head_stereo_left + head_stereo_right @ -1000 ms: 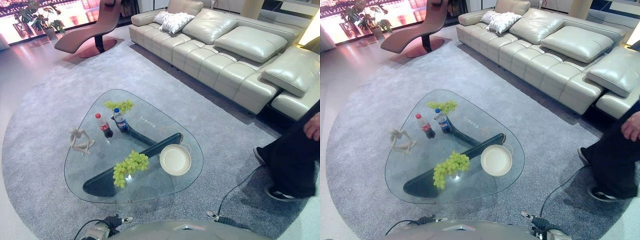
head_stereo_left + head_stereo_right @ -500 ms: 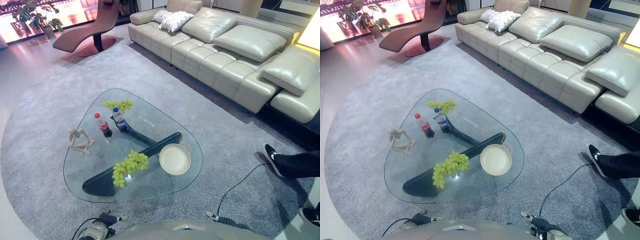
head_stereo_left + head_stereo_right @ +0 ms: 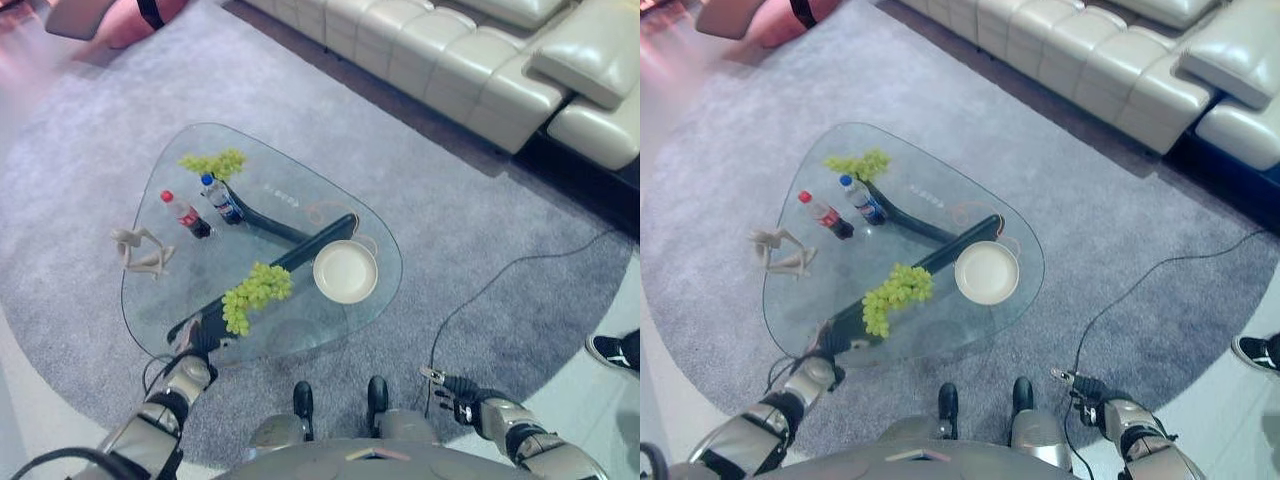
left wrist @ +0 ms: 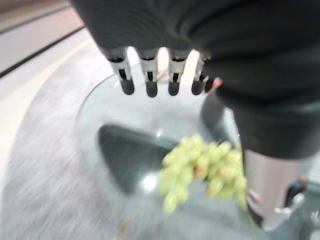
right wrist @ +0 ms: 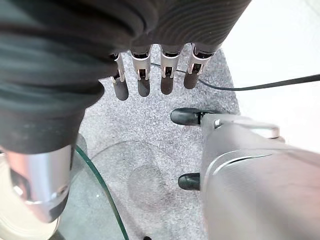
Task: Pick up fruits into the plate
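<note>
A bunch of green grapes point(image 3: 255, 295) lies on the glass table point(image 3: 300, 205) near its front edge, just left of a round cream plate point(image 3: 345, 272) with nothing on it. A second, smaller bunch of grapes point(image 3: 212, 163) lies at the table's far side. My left hand point(image 3: 198, 338) is at the table's front left edge, open, a short way from the near bunch; its straight fingers point(image 4: 147, 75) point over those grapes point(image 4: 205, 165). My right hand point(image 3: 455, 385) hangs open over the carpet, right of the table, holding nothing.
Two small bottles point(image 3: 200, 205) and a pale figurine point(image 3: 140, 250) stand on the table's left part. A dark table base point(image 3: 290, 250) shows through the glass. A light sofa point(image 3: 470, 60) runs along the back. A person's shoe point(image 3: 612, 352) is at the far right.
The camera has tipped down and closer to the table. Both arms have come into view, the left hand reaching the table's edge. The person has gone off to the right.
</note>
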Controlling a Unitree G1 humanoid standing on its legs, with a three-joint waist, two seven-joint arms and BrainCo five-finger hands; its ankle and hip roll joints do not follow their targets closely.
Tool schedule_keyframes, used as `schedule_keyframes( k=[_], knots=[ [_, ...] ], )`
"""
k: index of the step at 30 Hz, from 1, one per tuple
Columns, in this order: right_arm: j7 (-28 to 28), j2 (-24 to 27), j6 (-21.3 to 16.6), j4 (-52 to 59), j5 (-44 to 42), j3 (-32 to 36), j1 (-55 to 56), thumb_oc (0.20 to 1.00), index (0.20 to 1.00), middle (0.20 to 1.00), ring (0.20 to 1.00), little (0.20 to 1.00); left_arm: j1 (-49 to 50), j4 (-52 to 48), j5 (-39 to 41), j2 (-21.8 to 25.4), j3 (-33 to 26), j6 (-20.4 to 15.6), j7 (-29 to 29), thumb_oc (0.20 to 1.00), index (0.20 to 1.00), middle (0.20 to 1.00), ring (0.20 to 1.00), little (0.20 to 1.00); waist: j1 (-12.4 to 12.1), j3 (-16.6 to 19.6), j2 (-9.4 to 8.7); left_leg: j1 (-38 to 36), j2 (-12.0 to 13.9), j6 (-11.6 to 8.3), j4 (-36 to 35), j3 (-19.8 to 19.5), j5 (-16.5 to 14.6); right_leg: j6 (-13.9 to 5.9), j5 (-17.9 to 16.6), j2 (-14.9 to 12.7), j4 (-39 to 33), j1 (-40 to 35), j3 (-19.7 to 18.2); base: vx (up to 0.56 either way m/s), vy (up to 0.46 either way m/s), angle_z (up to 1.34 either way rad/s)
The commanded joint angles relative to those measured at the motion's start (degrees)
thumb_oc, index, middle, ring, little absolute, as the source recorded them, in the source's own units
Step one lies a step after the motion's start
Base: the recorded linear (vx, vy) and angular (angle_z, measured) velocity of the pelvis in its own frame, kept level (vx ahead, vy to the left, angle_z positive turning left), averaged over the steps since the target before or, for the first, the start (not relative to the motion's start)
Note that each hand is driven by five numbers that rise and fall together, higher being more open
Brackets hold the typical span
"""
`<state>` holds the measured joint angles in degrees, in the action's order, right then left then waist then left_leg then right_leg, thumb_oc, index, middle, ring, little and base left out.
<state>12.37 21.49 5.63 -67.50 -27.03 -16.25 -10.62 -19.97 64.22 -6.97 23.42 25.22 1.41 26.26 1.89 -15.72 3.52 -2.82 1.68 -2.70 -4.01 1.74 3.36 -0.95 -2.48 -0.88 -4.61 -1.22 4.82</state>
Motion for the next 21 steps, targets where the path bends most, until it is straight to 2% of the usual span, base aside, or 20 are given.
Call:
schedule_keyframes(
  k=[1, 7, 10, 12, 15, 17, 18, 19, 21],
  knots=[
    [0.09, 0.1, -1.79, 0.39, -4.52, -2.64, -3.22, 1.0, 1.0, 1.0, 1.0, 1.0, -6.38, 3.93, -2.0, 2.95, 1.54, -1.03, 5.92, 1.0, 1.0, 1.0, 1.0, 1.0, 0.03, -3.08, -2.55, 3.36, -3.23, 3.4, 4.75, -2.42, -6.94, -1.79, 4.69, -0.37, 9.18, 5.65, -3.75, -0.12, -0.011, -0.16],
    [-2.54, -0.52, -2.15, 0.85, -8.44, -4.19, -10.74, 1.0, 1.0, 1.0, 1.0, 1.0, -16.66, 8.07, -0.24, 4.61, 4.22, 0.74, 8.93, 1.0, 1.0, 1.0, 1.0, 1.0, 0.91, -8.38, -2.67, 10.61, -3.22, 3.18, 7.17, -3.39, -5.66, -1.38, 4.21, 0.03, 12.28, 13.25, -4.07, -0.18, 0.024, -0.11],
    [-4.24, -1.14, -2.2, 1.12, -10.28, -5.04, -14.19, 1.0, 1.0, 1.0, 1.0, 1.0, -21.06, 9.4, -0.3, 4.82, 5.64, 2.91, 9.41, 1.0, 1.0, 1.0, 1.0, 1.0, 1.29, -10.36, -2.71, 13.43, -3.25, 3.04, 7.91, -3.5, -4.95, -1.24, 3.93, 0.25, 13.59, 16.4, -4.13, -0.12, 0.038, -0.05],
    [-6.24, -2.1, -2.6, 1.44, -12.73, -5.76, -18.72, 1.0, 1.0, 1.0, 1.0, 1.0, -26.85, 10.92, -0.28, 5.02, 7.31, 6.07, 9.89, 1.0, 1.0, 1.0, 1.0, 1.0, 1.65, -12.96, -2.98, 17.29, -3.48, 3.0, 9.39, -3.36, -4.19, -1.12, 3.69, 0.53, 15.77, 20.67, -4.12, -0.18, 0.056, -0.11],
    [-7.65, -2.93, -3.26, 1.9, -14.43, -5.89, -21.66, 1.0, 1.0, 1.0, 1.0, 1.0, -30.89, 11.79, -0.27, 4.76, 8.45, 9.21, 9.46, 1.0, 1.0, 1.0, 1.0, 1.0, 1.9, -14.07, -3.14, 20.98, -3.8, 3.07, 10.84, -2.97, -3.68, -1.13, 3.64, 0.86, 18.01, 24.89, -4.23, -0.1, 0.036, -0.16],
    [-7.65, -3.08, -3.8, 2.09, -14.32, -5.82, -21.54, 1.0, 1.0, 1.0, 1.0, 1.0, -31.12, 12.03, -0.22, 4.67, 8.43, 9.38, 9.71, 1.0, 1.0, 1.0, 1.0, 1.0, 1.96, -14.07, -3.16, 21.72, -3.78, 3.02, 11.07, -2.83, -3.61, -1.14, 3.63, 1.01, 18.39, 25.67, -4.33, -0.1, 0.059, -0.08],
    [-6.59, -3.6, -8.91, 2.32, -13.54, -5.82, -18.95, 1.0, 1.0, 1.0, 1.0, 1.0, -31.39, 12.98, 0.33, 4.57, 7.99, 10.47, 11.2, 1.0, 1.0, 1.0, 1.0, 1.0, 2.6, -14.07, -3.22, 24.81, -3.83, 2.95, 11.96, -1.98, -3.18, -1.36, 3.46, 1.79, 20.06, 29.27, -5.08, -0.18, 0.132, -0.1],
    [-4.76, -3.23, -11.67, 1.98, -13.09, -5.42, -17.0, 1.0, 1.0, 1.0, 1.0, 1.0, -31.29, 13.25, 0.32, 4.75, 7.53, 11.09, 11.59, 1.0, 1.0, 1.0, 1.0, 1.0, 3.22, -14.07, -3.27, 25.85, -3.78, 3.06, 12.05, -1.67, -3.06, -1.48, 3.31, 2.14, 20.3, 30.55, -5.54, -0.19, 0.164, -0.11],
    [-2.71, -2.6, -14.19, 2.54, -12.39, -4.88, -14.87, 1.0, 1.0, 1.0, 1.0, 1.0, -31.68, 13.84, 0.61, 5.02, 7.0, 12.57, 11.92, 1.0, 1.0, 1.0, 1.0, 1.0, 4.23, -14.07, -3.49, 27.4, -3.64, 3.04, 12.28, -1.1, -3.01, -1.53, 3.28, 2.76, 20.61, 32.28, -6.27, -0.07, 0.1, -0.19]
  ],
)
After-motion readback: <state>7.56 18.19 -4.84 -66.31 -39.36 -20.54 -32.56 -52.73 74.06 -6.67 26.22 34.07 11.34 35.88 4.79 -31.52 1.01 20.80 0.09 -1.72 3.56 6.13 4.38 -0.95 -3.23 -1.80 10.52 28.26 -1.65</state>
